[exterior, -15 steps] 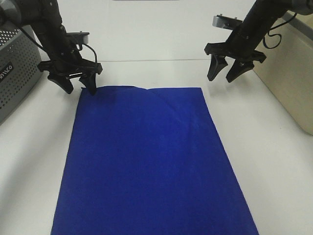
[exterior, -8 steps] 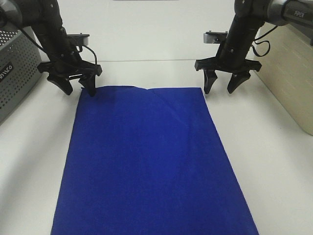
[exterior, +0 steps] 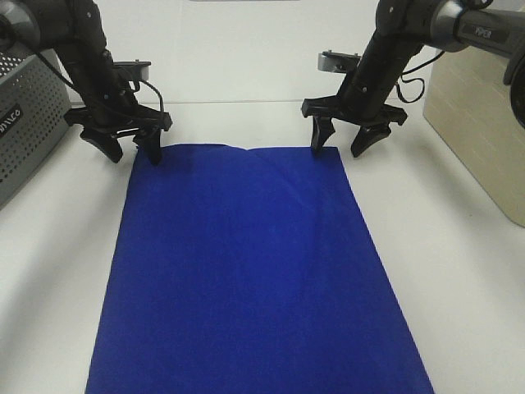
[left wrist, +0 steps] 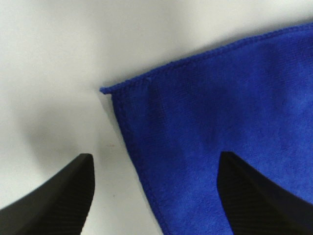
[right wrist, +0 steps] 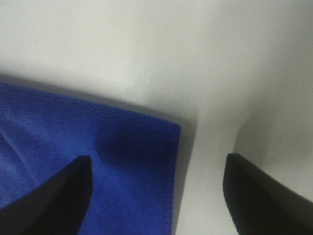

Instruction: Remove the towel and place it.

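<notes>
**White table, blue towel spread flat, open grippers at its two far corners**

White tabletop [exterior: 459, 271] fills the exterior high view, and the towel [exterior: 246, 271] lies spread on it, running from the upper middle of the frame to the bottom edge. A slight crease breaks its far edge near the middle.

At the upper left, the left gripper [exterior: 134, 156] points down with its jaws apart at the towel's far left corner. The left wrist view shows that corner lying between the two fingers [left wrist: 58, 196], one over cloth and one over bare table. At the upper right, the right gripper [exterior: 339, 150] is likewise spread at the far right corner. Neither clamps anything, and whether any tip touches the cloth cannot be told.

A grey perforated basket [exterior: 25, 123] stands at the left edge and a beige bin [exterior: 484, 123] at the right edge.
</notes>
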